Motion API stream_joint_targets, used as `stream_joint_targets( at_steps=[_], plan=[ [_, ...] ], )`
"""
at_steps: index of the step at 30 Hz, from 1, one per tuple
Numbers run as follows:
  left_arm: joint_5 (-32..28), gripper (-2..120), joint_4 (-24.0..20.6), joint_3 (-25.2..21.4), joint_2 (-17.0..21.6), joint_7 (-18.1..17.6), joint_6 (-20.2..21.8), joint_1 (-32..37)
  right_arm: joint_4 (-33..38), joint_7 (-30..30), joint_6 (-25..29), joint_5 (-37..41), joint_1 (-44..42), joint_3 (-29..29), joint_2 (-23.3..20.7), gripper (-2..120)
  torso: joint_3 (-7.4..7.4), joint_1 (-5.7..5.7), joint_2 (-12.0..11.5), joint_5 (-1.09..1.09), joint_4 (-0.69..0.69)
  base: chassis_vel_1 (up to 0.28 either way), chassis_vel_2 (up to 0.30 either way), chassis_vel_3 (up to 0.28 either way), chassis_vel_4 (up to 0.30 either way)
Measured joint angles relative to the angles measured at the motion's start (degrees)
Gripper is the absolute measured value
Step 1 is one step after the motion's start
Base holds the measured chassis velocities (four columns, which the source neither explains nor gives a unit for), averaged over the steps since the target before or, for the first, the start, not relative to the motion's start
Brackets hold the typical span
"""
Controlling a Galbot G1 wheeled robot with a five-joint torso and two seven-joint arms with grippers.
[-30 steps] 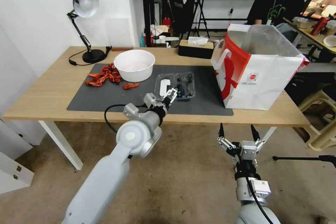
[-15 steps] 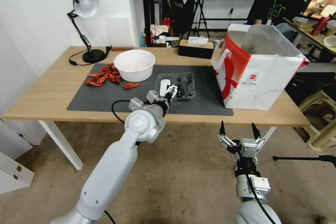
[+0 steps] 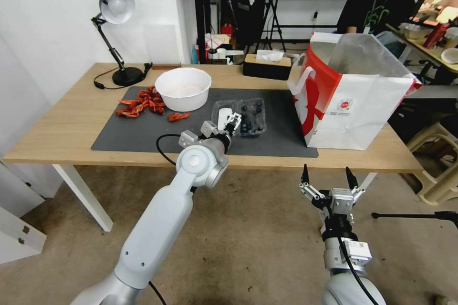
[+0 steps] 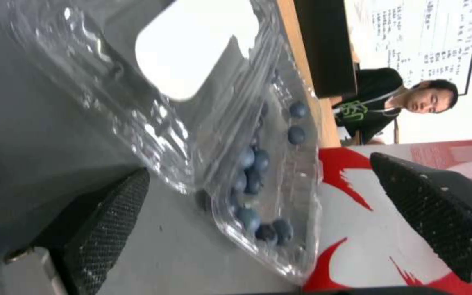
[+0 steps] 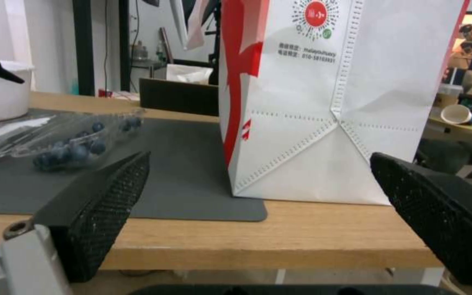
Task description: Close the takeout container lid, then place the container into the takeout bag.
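Pincer point(image 3: 232, 121) agape at lid point(image 3: 223, 115) edge

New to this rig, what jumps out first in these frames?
The left tool, open, sits right at the open berry box on the dark mat, its clear lid folded flat beside the berry half. To the right a big red-and-white bag stands open-topped on the table. The right tool is held open in front of the table's front edge.
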Motion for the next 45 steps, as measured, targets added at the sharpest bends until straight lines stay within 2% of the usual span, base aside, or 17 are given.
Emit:
stream_joint_targets(
  at_steps=[6, 8, 10, 12, 13, 17, 18, 22, 31, 39, 43, 45],
  plan=[
    [1.99, 100, 0.62, 0.12, 0.6, 1.76, -0.83, -0.1, 0.03, 0.01, -0.03, 0.04, -0.01, -0.13, 0.04, 100, 0.0, 0.0, 0.0, 0.0, 0.0, 0.0, 0.0, 0.0, 0.0],
    [4.72, 100, 0.62, 0.72, 1.28, 3.82, -1.44, 0.15, 0.03, 0.01, -0.03, 0.04, 0.01, -0.32, 0.06, 100, 0.0, 0.0, 0.0, 0.0, 0.0, 0.0, 0.0, 0.0, 0.0],
    [5.24, 100, 0.6, 0.86, 1.38, 4.17, -1.53, 0.23, 0.03, 0.01, -0.03, 0.04, 0.03, -0.33, 0.07, 100, 0.0, 0.0, 0.0, 0.0, 0.0, 0.0, 0.0, 0.0, 0.0],
    [10.02, 100, 0.44, 2.4, 2.22, 7.54, -2.59, 0.7, 0.03, -0.01, -0.03, 0.04, 0.1, -0.35, 0.07, 100, 0.0, -0.01, 0.0, 0.0, 0.0, 0.0, 0.0, 0.0, 0.0],
    [10.02, 100, 0.44, 2.4, 2.22, 7.54, -2.59, 0.7, 0.03, -0.01, -0.03, 0.04, 0.1, -0.35, 0.07, 100, 0.0, -0.01, 0.0, 0.0, 0.0, 0.0, 0.0, 0.0, 0.0],
    [18.26, 100, 1.55, 4.43, 3.23, 14.62, -4.93, 1.63, -0.01, -0.03, 0.03, 0.01, -0.02, -0.37, 0.08, 100, 0.0, -0.01, 0.0, -0.01, 0.0, 0.0, 0.0, 0.0, 0.0],
    [18.26, 100, 1.55, 4.43, 3.23, 14.62, -4.93, 1.63, -0.01, -0.03, 0.03, 0.01, -0.02, -0.37, 0.08, 100, 0.0, -0.01, 0.0, -0.01, 0.0, 0.0, 0.0, 0.0, 0.0],
    [25.96, 100, 2.96, 6.4, 3.94, 20.72, -7.97, 2.25, 0.0, -0.07, 0.15, -0.03, -0.22, -0.16, -0.04, 100, 0.0, -0.01, 0.01, 0.0, 0.0, 0.0, 0.0, 0.0, 0.0],
    [35.41, 100, 4.17, 8.38, 4.79, 25.57, -10.7, 1.89, -0.06, -0.17, 0.41, -0.26, -0.37, -0.17, 0.04, 100, 0.0, -0.01, 0.01, 0.0, 0.0, 0.0, 0.0, 0.0, 0.0],
    [35.41, 100, 4.18, 9.69, 5.35, 26.34, -11.33, 0.01, -0.14, -0.23, 0.54, -0.42, -0.43, -0.11, 0.13, 100, 0.01, -0.01, 0.01, 0.0, 0.0, 0.0, 0.0, 0.0, 0.0],
    [32.36, 100, 2.88, 10.58, 5.68, 25.98, -10.74, -1.13, -0.09, -0.25, 0.54, -0.45, -0.53, -0.08, 0.23, 100, 0.0, -0.01, 0.01, 0.0, 0.0, 0.0, 0.0, 0.0, 0.0],
    [28.78, 100, 1.42, 10.94, 5.78, 25.03, -9.6, -1.61, 0.02, -0.26, 0.55, -0.46, -0.58, 0.0, 0.33, 100, 0.0, -0.01, 0.01, 0.0, 0.0, 0.0, 0.0, 0.0, 0.0]
  ],
)
